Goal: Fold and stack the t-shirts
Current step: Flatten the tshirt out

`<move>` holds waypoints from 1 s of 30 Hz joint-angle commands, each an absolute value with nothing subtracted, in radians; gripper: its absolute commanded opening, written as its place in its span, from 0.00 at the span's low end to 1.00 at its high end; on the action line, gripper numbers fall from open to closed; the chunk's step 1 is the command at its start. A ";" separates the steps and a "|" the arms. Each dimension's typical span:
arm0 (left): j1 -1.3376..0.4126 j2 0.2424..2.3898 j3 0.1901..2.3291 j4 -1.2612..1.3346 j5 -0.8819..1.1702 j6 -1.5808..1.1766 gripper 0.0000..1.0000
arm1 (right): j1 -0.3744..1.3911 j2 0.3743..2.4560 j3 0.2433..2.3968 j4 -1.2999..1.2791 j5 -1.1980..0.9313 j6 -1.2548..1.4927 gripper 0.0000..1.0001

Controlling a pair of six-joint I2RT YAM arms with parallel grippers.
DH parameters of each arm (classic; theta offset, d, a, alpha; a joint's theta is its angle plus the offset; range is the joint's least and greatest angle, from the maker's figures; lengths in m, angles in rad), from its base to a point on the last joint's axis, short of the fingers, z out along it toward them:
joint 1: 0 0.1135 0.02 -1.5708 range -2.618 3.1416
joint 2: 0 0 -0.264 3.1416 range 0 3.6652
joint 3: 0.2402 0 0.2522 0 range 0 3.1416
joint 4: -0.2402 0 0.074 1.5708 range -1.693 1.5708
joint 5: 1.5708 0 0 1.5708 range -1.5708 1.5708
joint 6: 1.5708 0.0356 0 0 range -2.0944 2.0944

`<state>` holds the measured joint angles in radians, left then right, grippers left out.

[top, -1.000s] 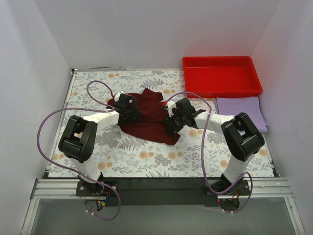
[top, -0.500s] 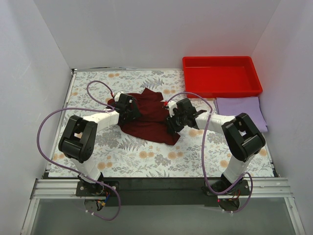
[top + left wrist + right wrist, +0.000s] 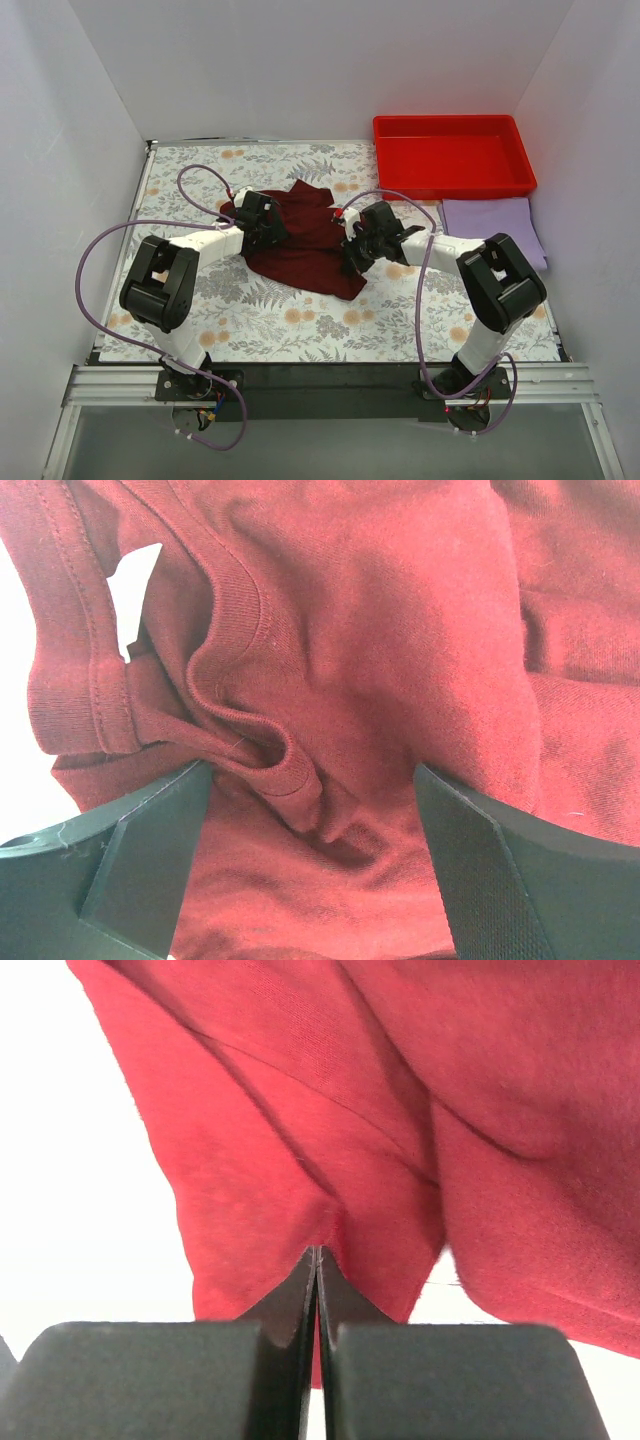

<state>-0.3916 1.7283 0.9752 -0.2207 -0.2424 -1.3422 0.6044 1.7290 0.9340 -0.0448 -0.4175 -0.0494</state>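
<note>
The maroon t-shirt (image 3: 305,240) lies crumpled near the middle of the floral-patterned surface (image 3: 300,320). The lavender t-shirt (image 3: 495,225) lies flat and folded out at 3 o'clock from it, well apart, against the right wall. The red tray (image 3: 450,188) sits at 2 o'clock from the maroon heap, with its near wall just beyond the lavender cloth.

In the left wrist view a white patch shows beside the collar seam. I cannot tell whether it is a tag or the bright surface showing through, and no writing reads on it.

The left gripper (image 3: 268,225) sits on the maroon shirt's 9 o'clock side. Its fingers (image 3: 140,860) are spread wide on either side of a raised fold of collar ribbing and hold nothing.

The right gripper (image 3: 352,258) is at the shirt's 4 o'clock edge. Its fingers (image 3: 290,1360) are pressed together, with a pinch of maroon cloth caught between their tips.

Purple cables (image 3: 100,250) loop from both arms over the surface. White walls (image 3: 300,70) close in the 9, 12 and 3 o'clock sides.
</note>
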 commanded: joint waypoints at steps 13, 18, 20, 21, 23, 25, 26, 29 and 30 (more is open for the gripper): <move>-0.383 1.819 1.049 -0.293 -0.247 -1.319 0.82 | 0.963 1.583 0.956 -0.014 -0.626 0.104 0.01; -0.380 1.792 1.020 -0.298 -0.247 -1.321 0.82 | 0.950 1.539 0.900 -0.028 -0.314 0.112 0.15; -0.382 1.784 1.005 -0.296 -0.245 -1.322 0.82 | 0.898 1.536 0.888 -0.037 -0.307 0.101 0.23; -0.380 1.776 1.002 -0.296 -0.244 -1.322 0.82 | 0.846 1.529 0.876 -0.037 -0.304 0.091 0.29; -0.382 1.769 0.993 -0.295 -0.245 -1.324 0.82 | 0.802 1.528 0.868 -0.038 -0.287 0.069 0.36; -0.380 1.763 0.985 -0.293 -0.245 -1.324 0.82 | 0.752 1.548 0.873 -0.043 -0.264 0.032 0.42; -0.382 1.763 0.983 -0.293 -0.245 -1.324 0.82 | 0.736 1.558 0.879 -0.046 -0.267 0.026 0.43; -0.382 1.764 0.985 -0.293 -0.242 -1.322 0.82 | 0.675 1.604 0.902 -0.049 -0.282 0.012 0.44; -0.382 1.764 0.985 -0.293 -0.241 -1.322 0.82 | 0.654 1.630 0.908 -0.049 -0.282 0.011 0.44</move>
<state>-0.3882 1.7725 1.0218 -0.2226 -0.2493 -1.3235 0.6899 1.5791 0.8753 -0.0498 -0.2935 0.0483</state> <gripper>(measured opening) 0.821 0.437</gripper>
